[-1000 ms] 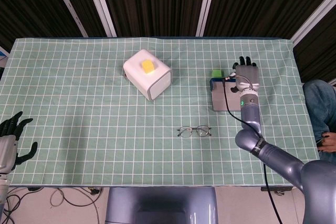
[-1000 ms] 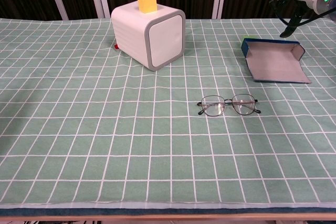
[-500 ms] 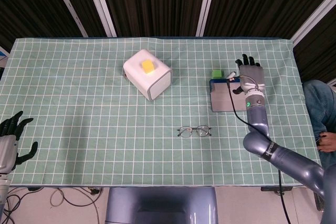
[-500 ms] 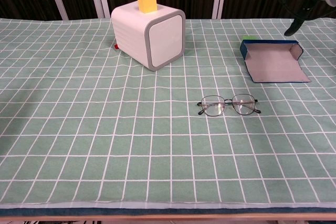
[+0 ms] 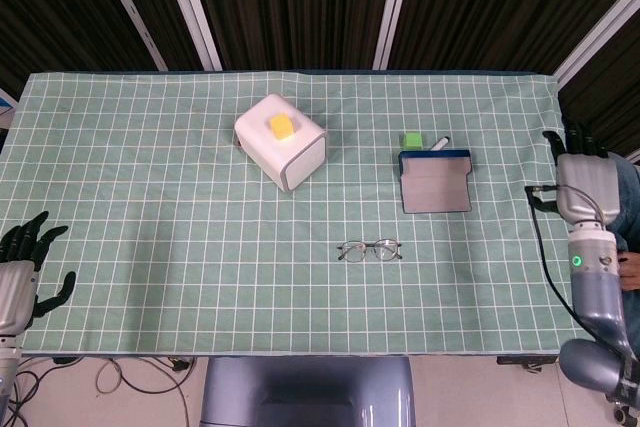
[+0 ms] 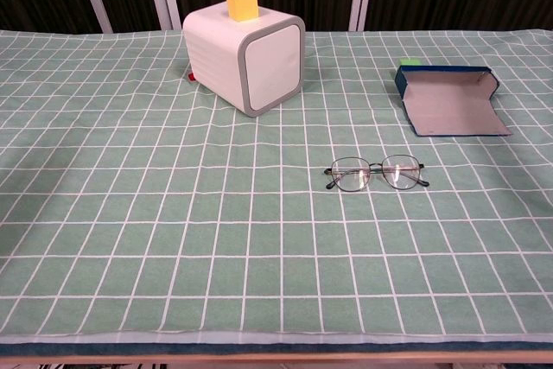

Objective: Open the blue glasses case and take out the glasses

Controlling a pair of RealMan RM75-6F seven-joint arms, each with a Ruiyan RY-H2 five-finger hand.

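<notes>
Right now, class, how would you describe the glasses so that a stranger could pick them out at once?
Start at the white box with the yellow cube on top, then look toward the near edge and rightward. The glasses lie flat on the green checked cloth, nearer than the open blue case: thin dark wire frames, clear lenses.

On my table (image 5: pixel 150 197) the glasses (image 5: pixel 370 249) lie near the front, a little right of centre, apart from everything else. Behind them and further right sits the glasses case (image 5: pixel 435 180), lying open and flat. A small block (image 5: pixel 411 139) and a pen (image 5: pixel 439 143) sit just behind the case's far edge, the pen to the block's right. Left of the case, past the middle, stands the box (image 5: pixel 281 141) with a cube (image 5: pixel 282 126) on top of it. My left robot hand (image 5: pixel 18 272) hangs at the table's front left corner, and my right robot hand (image 5: pixel 580 179) is off the table's right edge, well apart from the case.
</notes>
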